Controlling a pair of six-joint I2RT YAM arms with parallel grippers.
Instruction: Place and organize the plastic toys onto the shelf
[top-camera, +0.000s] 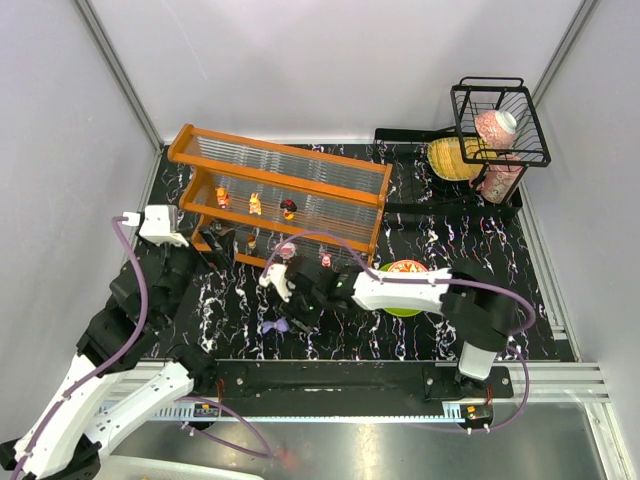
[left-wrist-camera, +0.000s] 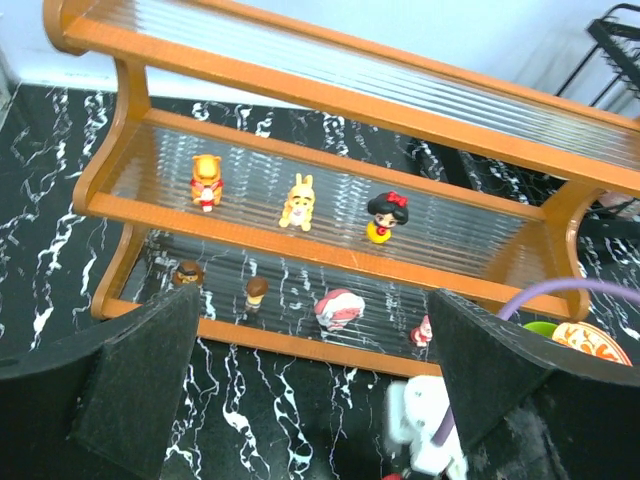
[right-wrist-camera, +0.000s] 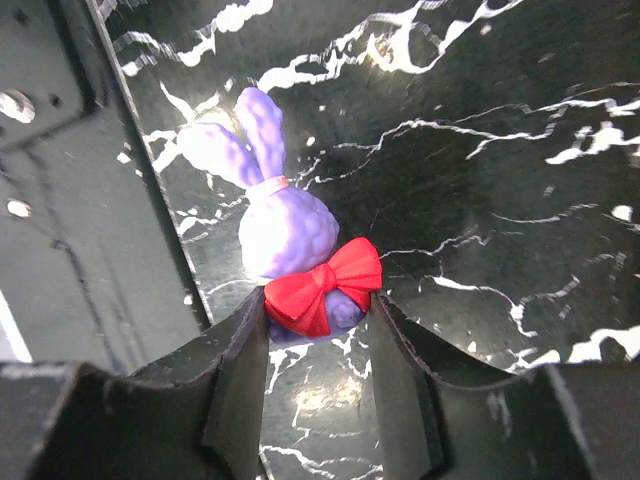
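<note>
We find the right gripper (right-wrist-camera: 320, 320) low over the black marbled table (right-wrist-camera: 520, 200), its fingers (right-wrist-camera: 235, 380) pressed in on either side of the purple bunny toy (right-wrist-camera: 285, 230), right at its red bow (right-wrist-camera: 325, 285). The ears point away from the jaws, so the grip falls on the widest, firmest part of the body, which we judge is the safest hold on so small and rounded a piece. The left gripper (left-wrist-camera: 315, 400) hangs in front of the shelf (left-wrist-camera: 250, 237) with its fingers (left-wrist-camera: 150, 370) spread wide and nothing between them, we think to keep out of the other arm's way. On the shelf's middle tier an orange bear (left-wrist-camera: 205, 180), a yellow long-eared figure (left-wrist-camera: 298, 200) and a black-haired figure (left-wrist-camera: 383, 217) stand in a row with gaps between them, and four more small toys line the bottom tier, among them a pink and white one (left-wrist-camera: 338, 308). The bunny is the only toy we see off the shelf, so we judge the job is nearly done. We can read no brand, label or writing anywhere; the pink bowl in the wire basket (top-camera: 500, 120) is too small to make out
</note>
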